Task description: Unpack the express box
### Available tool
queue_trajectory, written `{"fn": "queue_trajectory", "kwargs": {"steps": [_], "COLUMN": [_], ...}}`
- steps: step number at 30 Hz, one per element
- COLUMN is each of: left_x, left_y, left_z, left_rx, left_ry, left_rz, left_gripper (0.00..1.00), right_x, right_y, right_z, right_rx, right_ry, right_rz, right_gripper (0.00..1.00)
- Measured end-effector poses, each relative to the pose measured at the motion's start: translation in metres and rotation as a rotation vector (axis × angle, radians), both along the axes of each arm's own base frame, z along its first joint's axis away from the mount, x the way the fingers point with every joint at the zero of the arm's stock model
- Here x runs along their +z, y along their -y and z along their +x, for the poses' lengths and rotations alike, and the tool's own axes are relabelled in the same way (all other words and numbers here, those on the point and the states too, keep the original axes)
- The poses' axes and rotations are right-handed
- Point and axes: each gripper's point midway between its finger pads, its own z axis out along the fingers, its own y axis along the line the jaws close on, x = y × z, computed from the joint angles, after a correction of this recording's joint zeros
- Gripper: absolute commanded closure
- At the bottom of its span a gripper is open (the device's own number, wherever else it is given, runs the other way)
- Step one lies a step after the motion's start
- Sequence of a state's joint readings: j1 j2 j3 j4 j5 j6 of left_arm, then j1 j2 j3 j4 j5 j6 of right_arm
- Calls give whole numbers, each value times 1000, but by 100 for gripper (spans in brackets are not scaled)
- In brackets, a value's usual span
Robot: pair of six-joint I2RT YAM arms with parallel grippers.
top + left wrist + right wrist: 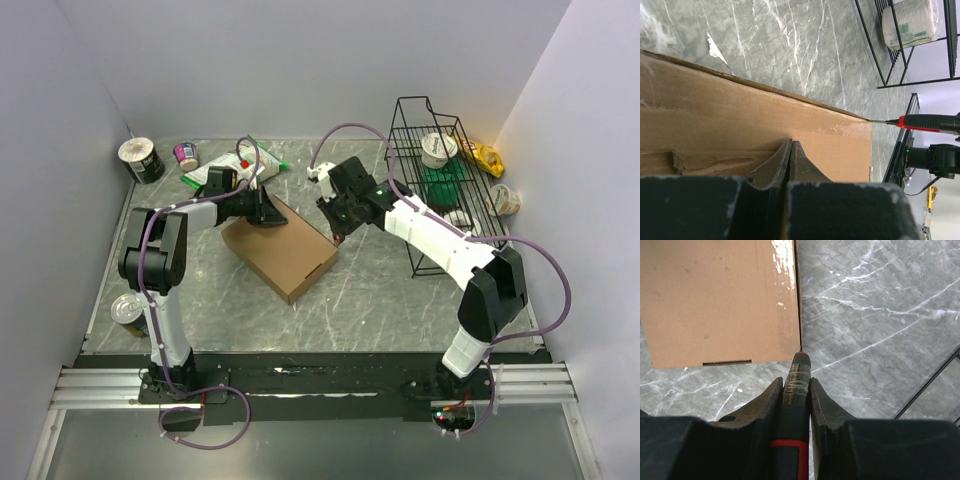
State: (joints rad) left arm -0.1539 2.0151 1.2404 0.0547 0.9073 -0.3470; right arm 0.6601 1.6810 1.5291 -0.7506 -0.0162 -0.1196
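Box at centre-table: express box [280,248] is seen lying flat on the grey marble-look table [380,300], turned at an angle, lid shut, approx. midway btwn the 2 arms. L gripper [262,207] is set over the box's far-L edge. In the L wrist view its jaws are pressed together w/ tips on the cardboard top, and nothing is seen btwn them. A torn strip [705,162] in the cardboard surface is visible just beside those tips. R gripper [338,218] is clamped on a red-and-black tool [797,377], which is held lengthwise btwn the 2 fingers. The tool's thin tip is placed right at the box edge nearest the R arm, by a corner, as shown in both wrist views. Whether the tip is under the flap can't be told. A black wire rack [445,190] is stood by the R wall, w/ cups and a green item in it. A green-and-white snack bag [222,175], 1 small cup [186,155] and 1 can [140,160] are placed at the far L. Another can [128,310] is at the near-L edge.
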Motion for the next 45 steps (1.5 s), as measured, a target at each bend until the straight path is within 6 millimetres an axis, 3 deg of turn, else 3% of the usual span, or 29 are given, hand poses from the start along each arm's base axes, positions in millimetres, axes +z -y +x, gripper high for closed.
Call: {"fn": "queue_trajectory", "kwargs": {"steps": [15,19,22,23,26,28,33,40,43,45], "left_x": [1,2,3,3,10,18,51,138,146,134], "left_y": [1,-4,-7,-7,-3,-1,-5,-39,-69,-92], "left_z": [4,13,16,16,13,12,18,47,41,31], "left_rx": [6,30,36,33,-3,-27,-43,64,139,193], "left_ry": [17,45,62,66,74,85,122,315,298,238], "left_rz": [14,36,47,48,23,10,35,209,283,327], "left_gripper": [97,94,80,69,51,44,32,26,25,24], "right_x": [8,10,20,23,34,36,35,51,62,66], "right_y": [9,37,54,57,67,72,89,81,73,68], "right_z": [-7,-27,-38,-39,-42,-40,-10,61,82,92], "right_rx": [-30,-59,-77,-81,-96,-108,-155,-196,-195,-192], "right_ry": [-11,-73,-76,-70,-43,-38,-2,110,159,182], "right_rz": [14,-67,-91,-91,-82,-78,-66,47,114,156], "right_gripper": [100,100,100,100,100,100,100,100,100,100]}}
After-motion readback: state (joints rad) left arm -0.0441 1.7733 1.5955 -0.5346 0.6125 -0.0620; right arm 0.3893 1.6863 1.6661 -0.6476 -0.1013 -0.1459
